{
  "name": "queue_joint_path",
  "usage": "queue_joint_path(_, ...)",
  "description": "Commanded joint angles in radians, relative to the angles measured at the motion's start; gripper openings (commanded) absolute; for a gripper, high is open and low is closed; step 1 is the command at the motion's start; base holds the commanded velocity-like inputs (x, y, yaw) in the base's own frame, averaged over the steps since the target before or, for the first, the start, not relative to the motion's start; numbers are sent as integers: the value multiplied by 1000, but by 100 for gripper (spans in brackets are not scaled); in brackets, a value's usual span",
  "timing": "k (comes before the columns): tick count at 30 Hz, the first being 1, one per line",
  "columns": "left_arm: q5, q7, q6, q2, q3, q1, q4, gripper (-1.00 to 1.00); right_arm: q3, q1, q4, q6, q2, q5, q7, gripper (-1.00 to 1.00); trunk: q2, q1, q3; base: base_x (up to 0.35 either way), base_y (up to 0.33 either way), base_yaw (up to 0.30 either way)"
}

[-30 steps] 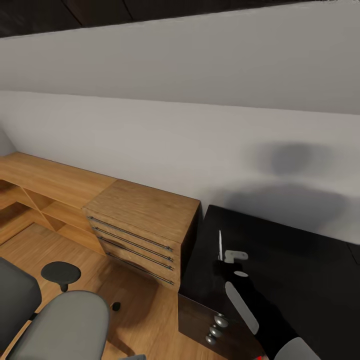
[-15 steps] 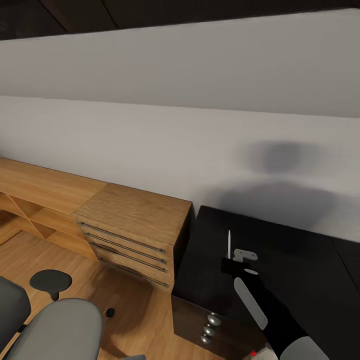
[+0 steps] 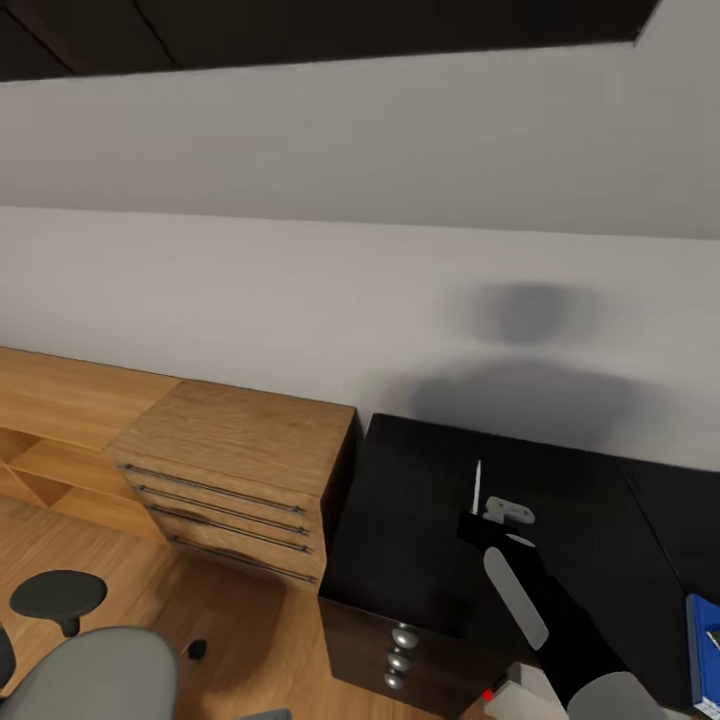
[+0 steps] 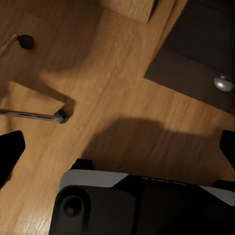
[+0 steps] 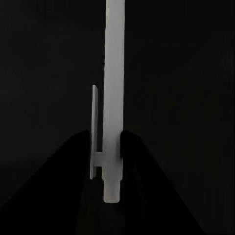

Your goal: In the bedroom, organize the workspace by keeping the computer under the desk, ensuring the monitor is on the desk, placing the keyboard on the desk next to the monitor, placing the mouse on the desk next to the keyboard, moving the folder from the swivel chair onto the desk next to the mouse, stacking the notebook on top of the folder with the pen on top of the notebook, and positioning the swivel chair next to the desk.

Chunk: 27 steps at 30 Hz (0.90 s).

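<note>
My right gripper (image 3: 479, 520) hangs over the left part of the glossy black desk (image 3: 420, 520), shut on a thin white pen (image 3: 477, 486) that points away from me. In the right wrist view the pen (image 5: 113, 73) and its clip sit pinched between the two dark fingers (image 5: 78, 156), with the black desktop behind. A corner of the blue folder (image 3: 702, 648) lies on the desk at the far right. The grey swivel chair (image 3: 95, 675) stands on the floor at the lower left. My left gripper (image 4: 117, 147) is open above the plank floor, beside the desk's drawer unit (image 4: 196, 73).
A low oak cabinet (image 3: 235, 450) with slim bar handles stands against the grey wall, a narrow gap away from the desk's left side. The drawer unit's round silver knobs (image 3: 402, 637) face me. The chair's chrome leg and castor (image 4: 60, 116) lie on the floor near my left gripper.
The camera has swung right, so everything has slid left in the picture and the blue folder's corner has come into view. The right gripper still holds the pen over the desk.
</note>
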Motion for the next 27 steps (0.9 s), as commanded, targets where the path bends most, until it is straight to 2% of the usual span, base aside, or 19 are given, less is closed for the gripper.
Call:
queue_joint_path(1, 2, 7, 4, 1, -3, -1, -2, 100, 1, -1, -1, 2, -1, -9, -9, -100, -2, 0, -1, 0, 0, -217)
queue_joint_path(5, 2, 7, 4, 1, -2, -1, -2, 100, -35, -1, 0, 1, -3, -8, -7, -100, -2, 0, 4, 0, 0, -219)
queue_joint_path(10, 0, 7, 4, 2, -1, -1, -2, 100, -57, -1, 12, 1, -26, -9, 3, -100, -2, 0, 9, 0, 0, -220)
queue_joint_path(13, -2, 8, 4, 3, 0, -1, -2, 100, -66, -1, 23, 1, -32, -9, 29, -100, -2, 0, 12, 0, 0, -220)
queue_joint_path(17, -3, 9, 4, 4, 1, -1, -2, 100, -103, -1, 37, 1, -36, -9, 67, -100, -2, 0, 17, 0, 0, -222)
queue_joint_path(27, -3, 9, 4, 4, 2, -1, -2, 100, -131, -1, 51, 1, -36, -10, 78, -100, -2, 0, 27, 0, 0, -236)
